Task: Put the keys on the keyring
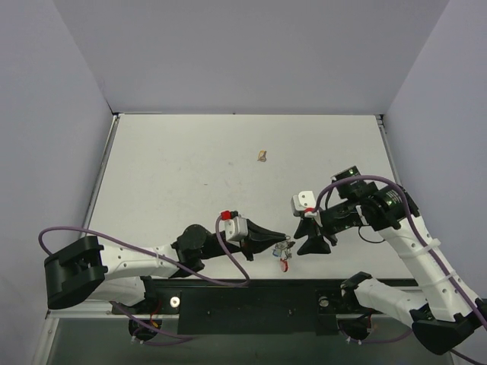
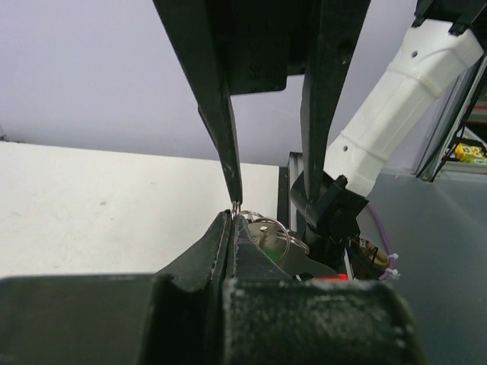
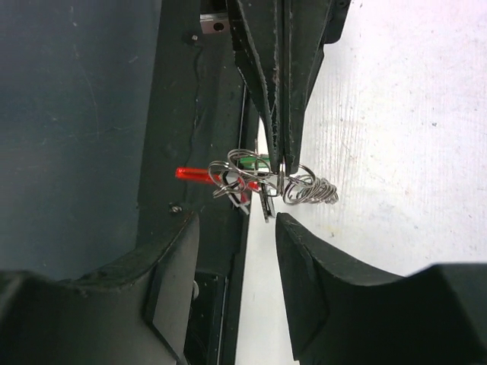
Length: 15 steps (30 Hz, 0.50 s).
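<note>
My left gripper (image 1: 278,245) is shut on a silver keyring (image 3: 295,176), pinching the wire at its fingertips (image 2: 234,216) and holding it high above the table's near edge. A cluster of small silver keys (image 3: 257,186) with a red bit (image 3: 194,173) and a green bit hangs from it. The cluster also shows in the top view (image 1: 284,255). A coil of wire rings (image 3: 313,190) sticks out to one side. My right gripper (image 1: 306,237) is open and empty. Its fingers (image 3: 323,281) straddle the space just short of the cluster, not touching it.
A small tan lump (image 1: 262,156) lies far off mid-table. The black base rail (image 1: 251,298) runs along the near edge under the keys. Purple walls enclose the white table (image 1: 190,175). The right arm's white link (image 2: 399,114) is close behind.
</note>
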Motion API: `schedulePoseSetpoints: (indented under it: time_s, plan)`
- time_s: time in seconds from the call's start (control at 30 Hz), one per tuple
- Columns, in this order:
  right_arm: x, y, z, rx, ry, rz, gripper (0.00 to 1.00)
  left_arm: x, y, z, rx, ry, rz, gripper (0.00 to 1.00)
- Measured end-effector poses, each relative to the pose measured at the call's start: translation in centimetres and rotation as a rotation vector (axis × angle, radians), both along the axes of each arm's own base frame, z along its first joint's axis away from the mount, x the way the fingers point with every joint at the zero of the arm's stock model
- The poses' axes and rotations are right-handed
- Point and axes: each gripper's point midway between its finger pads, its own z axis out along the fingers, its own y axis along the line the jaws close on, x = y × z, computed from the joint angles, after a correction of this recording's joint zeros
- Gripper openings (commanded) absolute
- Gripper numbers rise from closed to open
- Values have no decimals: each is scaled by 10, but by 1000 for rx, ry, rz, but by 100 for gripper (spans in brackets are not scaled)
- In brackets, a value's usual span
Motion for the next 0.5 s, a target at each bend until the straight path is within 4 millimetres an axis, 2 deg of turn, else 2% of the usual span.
schedulePoseSetpoints:
  time_s: [0.27, 0.5]
  plan:
    - [12, 11, 4, 98, 93, -89, 41, -3, 9, 20, -91, -22, -2, 0]
    - [24, 25, 14, 166, 179, -177, 34, -4, 14, 27, -116, -33, 2, 0]
